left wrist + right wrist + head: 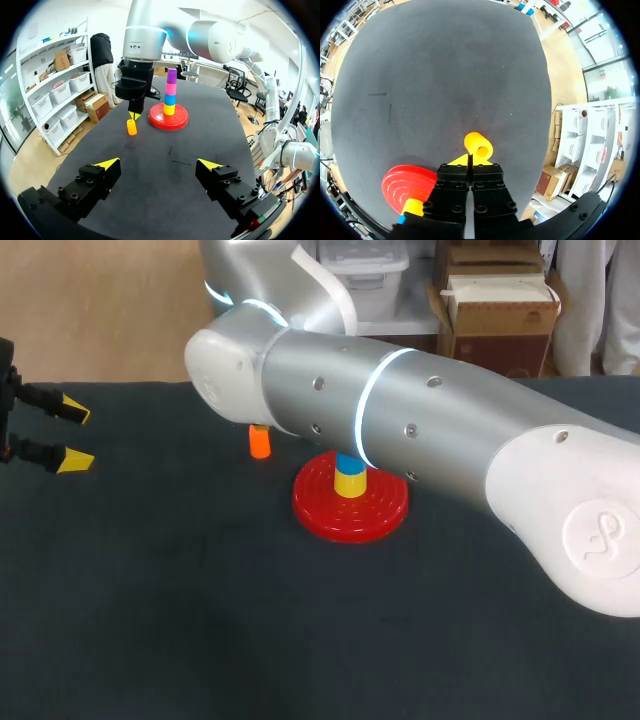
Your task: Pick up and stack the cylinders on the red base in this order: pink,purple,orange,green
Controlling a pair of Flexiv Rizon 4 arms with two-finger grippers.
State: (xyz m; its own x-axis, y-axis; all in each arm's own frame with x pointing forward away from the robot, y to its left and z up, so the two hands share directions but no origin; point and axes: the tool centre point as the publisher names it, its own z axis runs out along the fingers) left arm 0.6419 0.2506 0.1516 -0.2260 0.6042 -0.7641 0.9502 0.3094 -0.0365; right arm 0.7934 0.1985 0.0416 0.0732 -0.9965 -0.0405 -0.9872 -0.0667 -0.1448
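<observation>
Closest in, my left jaws hang released over the dark surface [175, 192], their yellow fingertips [107, 163] well apart with nothing between them. In the head view they sit at the far left edge of the surface.

Farther out, my right arm [420, 410] reaches across from the right. My right jaws are clenched together on nothing, with their tips [470, 160] pointing down just over the orange cylinder [478, 145]; I cannot tell if they touch it. It stands upright on the surface, near the red base [167, 121] but apart from it.

On that base stands a stack: a yellow cylinder [170, 109] at the bottom, then a blue cylinder [170, 99], a pink cylinder [171, 89] and a purple cylinder [171, 76] on top.
</observation>
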